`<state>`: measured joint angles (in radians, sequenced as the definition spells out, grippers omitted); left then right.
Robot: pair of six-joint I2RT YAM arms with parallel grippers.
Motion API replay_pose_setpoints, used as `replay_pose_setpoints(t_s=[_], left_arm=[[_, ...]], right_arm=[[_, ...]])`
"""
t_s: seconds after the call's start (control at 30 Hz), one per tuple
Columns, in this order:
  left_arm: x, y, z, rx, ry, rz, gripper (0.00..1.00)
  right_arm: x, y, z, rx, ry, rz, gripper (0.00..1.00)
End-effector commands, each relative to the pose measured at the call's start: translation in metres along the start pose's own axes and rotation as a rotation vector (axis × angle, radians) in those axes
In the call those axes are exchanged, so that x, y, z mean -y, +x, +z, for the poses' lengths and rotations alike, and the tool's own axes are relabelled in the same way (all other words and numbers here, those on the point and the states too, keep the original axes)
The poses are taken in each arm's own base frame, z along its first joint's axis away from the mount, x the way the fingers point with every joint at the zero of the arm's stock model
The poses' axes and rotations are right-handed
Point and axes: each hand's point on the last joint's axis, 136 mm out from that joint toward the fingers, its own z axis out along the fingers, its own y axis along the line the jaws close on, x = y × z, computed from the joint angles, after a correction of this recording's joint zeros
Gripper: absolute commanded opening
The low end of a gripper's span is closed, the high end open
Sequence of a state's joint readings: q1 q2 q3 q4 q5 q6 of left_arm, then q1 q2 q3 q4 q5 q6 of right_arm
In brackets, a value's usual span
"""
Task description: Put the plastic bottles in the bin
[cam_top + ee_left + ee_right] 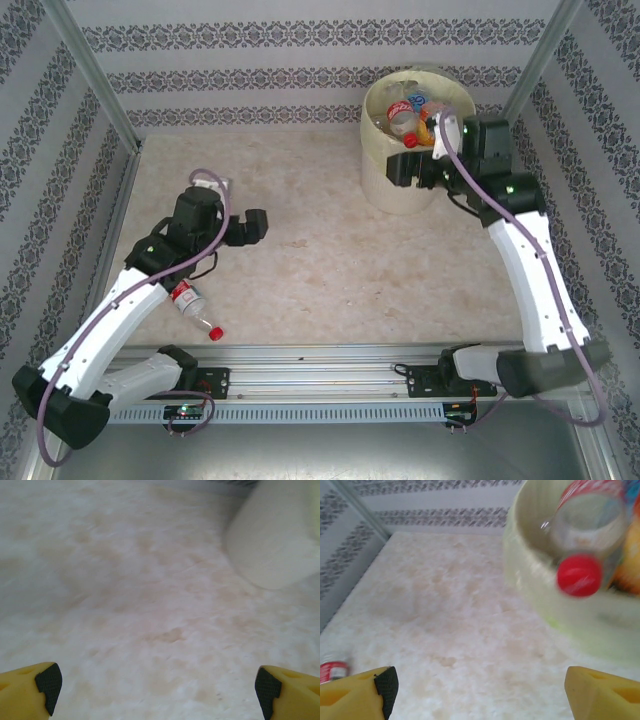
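Right gripper (479, 687), spread and empty like the left gripper (159, 685), hangs beside the pale-yellow bin (535, 597), whose red-capped bottle (585, 545) at the rim might tip out.

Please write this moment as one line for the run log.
left gripper: open, over table | right gripper: open, beside bin | bin: several bottles inside | table: one bottle lying

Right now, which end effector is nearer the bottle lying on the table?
Left. The left end effector hovers just beyond the bottle; the right end effector is far across, by the bin.
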<state>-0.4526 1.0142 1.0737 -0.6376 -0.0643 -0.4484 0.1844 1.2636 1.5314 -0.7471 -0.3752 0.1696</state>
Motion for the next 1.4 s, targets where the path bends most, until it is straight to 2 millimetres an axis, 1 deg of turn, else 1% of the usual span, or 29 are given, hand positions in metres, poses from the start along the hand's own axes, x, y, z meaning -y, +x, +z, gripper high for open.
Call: replay_pose_setpoints(t_s=[0.0, 0.1, 0.17, 0.27, 0.37, 0.5, 0.7, 0.83, 1.0, 1.17, 1.37], left_arm=[[-0.060, 0.046, -0.021, -0.125, -0.305, -0.101, 1.00], [-0.082, 0.064, -0.029, -0.183, -0.426, -0.108, 1.00], [-0.093, 0.077, -0.029, -0.221, -0.491, -0.120, 1.00], [-0.108, 0.094, -0.024, -0.259, -0.573, -0.141, 0.99], [-0.119, 0.111, -0.019, -0.328, -0.628, -0.180, 0.99], [-0.132, 0.134, -0.006, -0.416, -0.637, -0.265, 0.99], [-0.152, 0.166, 0.003, -0.500, -0.632, -0.405, 0.99], [-0.163, 0.175, 0.009, -0.523, -0.631, -0.457, 0.99], [-0.172, 0.187, 0.022, -0.559, -0.592, -0.530, 0.97], [-0.175, 0.189, 0.033, -0.571, -0.568, -0.571, 0.94], [-0.174, 0.196, 0.047, -0.601, -0.539, -0.592, 0.86]], right_arm=[[-0.034, 0.006, -0.002, 0.057, -0.175, 0.046, 0.89], [-0.051, 0.029, 0.001, 0.030, -0.238, 0.048, 0.92], [-0.063, 0.043, 0.003, 0.004, -0.290, 0.044, 0.96], [-0.076, 0.060, 0.005, -0.026, -0.359, 0.044, 0.98], [-0.082, 0.075, 0.010, -0.047, -0.402, 0.061, 0.98], [-0.083, 0.091, 0.018, -0.078, -0.416, 0.074, 0.98], [-0.083, 0.105, 0.026, -0.107, -0.420, 0.084, 0.98], [-0.084, 0.109, 0.030, -0.117, -0.423, 0.088, 0.98], [-0.085, 0.114, 0.033, -0.131, -0.422, 0.091, 0.98], [-0.083, 0.119, 0.033, -0.140, -0.409, 0.087, 0.98], [-0.080, 0.123, 0.032, -0.146, -0.389, 0.087, 0.98]])
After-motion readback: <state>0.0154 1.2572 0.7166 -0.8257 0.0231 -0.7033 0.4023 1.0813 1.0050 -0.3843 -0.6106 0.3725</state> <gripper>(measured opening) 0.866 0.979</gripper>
